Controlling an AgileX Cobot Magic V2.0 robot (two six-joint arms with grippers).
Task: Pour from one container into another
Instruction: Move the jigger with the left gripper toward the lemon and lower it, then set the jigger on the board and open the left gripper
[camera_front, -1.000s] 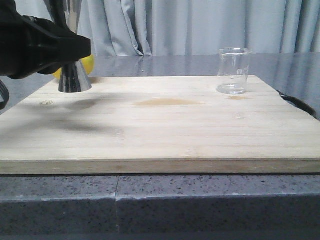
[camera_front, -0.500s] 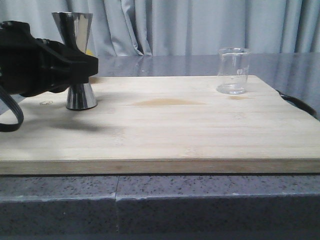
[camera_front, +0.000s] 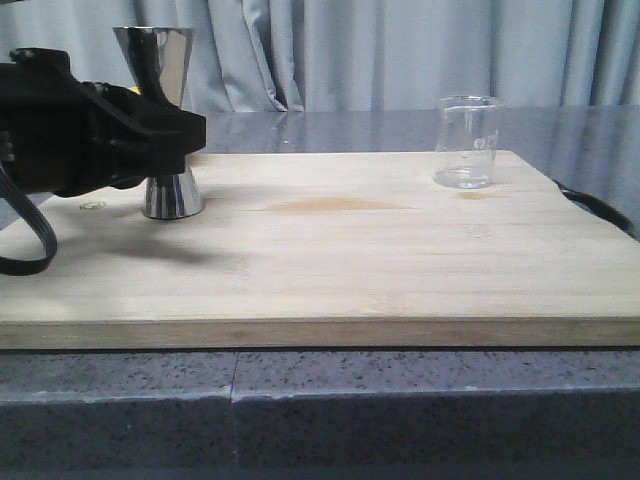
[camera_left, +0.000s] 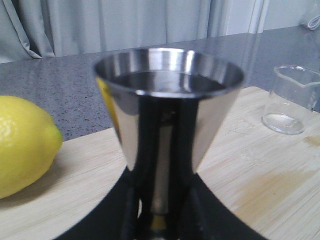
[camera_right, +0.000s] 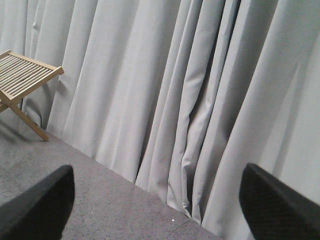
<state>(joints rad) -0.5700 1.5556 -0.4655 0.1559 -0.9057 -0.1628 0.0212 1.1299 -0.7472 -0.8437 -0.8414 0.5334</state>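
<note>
Steel jigger (camera_front: 165, 120) upright on wooden board (camera_front: 330, 250), left rear: hourglass, mirror-bright, wide rim up. Left gripper (camera_front: 165, 130) fingers clamp its waist. Glass beaker (camera_front: 467, 142) clear, lipped, right rear. Lemon (camera_left: 22, 145) beside jigger. Right gripper (camera_right: 160, 205) fingers spread wide, holding nothing.

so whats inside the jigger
The jigger top cup shows only shiny steel walls near the rim; its bottom is out of sight, so liquid can't be ruled out. The lower cone shows below the black fingers.

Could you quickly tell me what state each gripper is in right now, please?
Left gripper: shut on the steel jigger, which stands on the wooden board.
Right gripper: open, holding nothing, facing the curtain.
</note>
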